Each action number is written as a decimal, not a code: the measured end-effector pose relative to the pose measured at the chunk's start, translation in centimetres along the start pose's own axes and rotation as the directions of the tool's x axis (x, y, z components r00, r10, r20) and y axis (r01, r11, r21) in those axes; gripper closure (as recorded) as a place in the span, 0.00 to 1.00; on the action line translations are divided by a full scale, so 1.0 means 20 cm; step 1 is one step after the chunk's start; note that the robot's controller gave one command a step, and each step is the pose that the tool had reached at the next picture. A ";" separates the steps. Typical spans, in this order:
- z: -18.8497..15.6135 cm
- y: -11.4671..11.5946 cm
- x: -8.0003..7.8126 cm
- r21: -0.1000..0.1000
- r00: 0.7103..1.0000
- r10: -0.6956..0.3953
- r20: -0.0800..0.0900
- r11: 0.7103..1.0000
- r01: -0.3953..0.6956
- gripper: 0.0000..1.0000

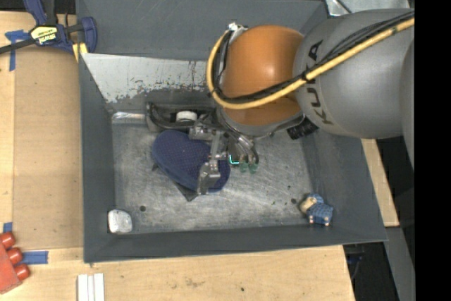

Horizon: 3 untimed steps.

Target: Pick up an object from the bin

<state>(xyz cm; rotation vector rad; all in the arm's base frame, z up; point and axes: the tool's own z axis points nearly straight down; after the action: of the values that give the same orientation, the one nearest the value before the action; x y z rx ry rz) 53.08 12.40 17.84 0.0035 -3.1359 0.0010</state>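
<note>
Overhead, slightly oblique, close over bin

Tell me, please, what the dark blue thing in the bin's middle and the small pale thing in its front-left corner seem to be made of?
Dark blue thing: probably soft cloth, matt; it keeps a smooth oval shape, with no shine.
Small pale thing: perhaps clear or whitish plastic, glossy; bright glints show on it, though it is too small to be sure.

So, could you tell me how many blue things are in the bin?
2: a dark blue cloth in the middle under the claw, and a small blue-and-tan piece in the lower-right corner. The arm may hide others.
</note>
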 end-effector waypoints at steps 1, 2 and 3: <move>0.49 -0.10 -0.06 -0.013 0.954 0.300 0.022 0.954 -0.300 0.00; 0.46 -0.11 -0.08 -0.017 0.952 0.303 0.033 0.953 -0.302 1.00; -0.19 -0.10 -0.11 -0.008 0.951 0.308 0.015 0.951 -0.308 1.00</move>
<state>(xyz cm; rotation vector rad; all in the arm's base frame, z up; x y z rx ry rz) 55.22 10.37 21.69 -0.4878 -3.1143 -0.0057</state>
